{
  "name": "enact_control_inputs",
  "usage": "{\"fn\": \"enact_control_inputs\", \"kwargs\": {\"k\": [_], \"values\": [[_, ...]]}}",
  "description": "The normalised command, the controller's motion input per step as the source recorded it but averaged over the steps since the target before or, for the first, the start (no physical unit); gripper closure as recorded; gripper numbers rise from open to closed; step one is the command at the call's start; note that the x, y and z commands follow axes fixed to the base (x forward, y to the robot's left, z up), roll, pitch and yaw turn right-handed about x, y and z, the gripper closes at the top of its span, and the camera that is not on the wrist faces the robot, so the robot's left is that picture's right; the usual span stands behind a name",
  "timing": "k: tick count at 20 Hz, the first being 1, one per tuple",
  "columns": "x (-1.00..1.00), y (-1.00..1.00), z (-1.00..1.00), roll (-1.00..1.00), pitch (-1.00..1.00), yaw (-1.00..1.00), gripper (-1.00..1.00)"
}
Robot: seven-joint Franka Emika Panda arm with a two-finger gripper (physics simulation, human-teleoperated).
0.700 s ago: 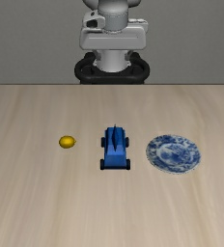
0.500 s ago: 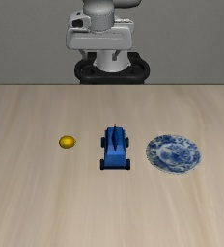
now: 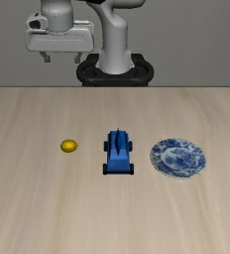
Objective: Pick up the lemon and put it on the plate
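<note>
While the lemon (image 3: 68, 146) lies untouched on the bench (image 3: 38, 213), toward the exterior view's left, the hand (image 3: 45, 55) hangs high above the bench's far edge, well apart from the fruit but on the same side. The hand is spread wide, and nothing can be seen in it. Its position on the lemon's side of the robot's base (image 3: 115, 69) suggests the arm is lining up for a descent onto the fruit, so the task looks to be at its very start. A blue toy car (image 3: 117, 153) stands between the lemon and the plate (image 3: 177, 158), touching neither. It is probably an obstacle, so the carry will likely need to pass over the car rather than sweep across at bench height. The plate lies flat toward the exterior view's right, with nothing on it, and shows a blue-and-white pattern. No brand, label or readable writing appears on any of these things.
</note>
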Motion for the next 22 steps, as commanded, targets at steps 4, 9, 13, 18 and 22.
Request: {"fn": "enact_control_inputs", "kwargs": {"k": [4,9,13,18,22], "values": [[1.00,0.00,0.00,0.00,0.00,0.00,-1.00],[0.80,0.20,0.00,0.00,0.00,0.00,-1.00],[0.00,0.00,-1.00,0.00,0.00,0.00,-1.00],[0.00,0.00,-1.00,0.00,0.00,0.00,-1.00],[0.00,0.00,-1.00,0.00,0.00,0.00,-1.00]]}}
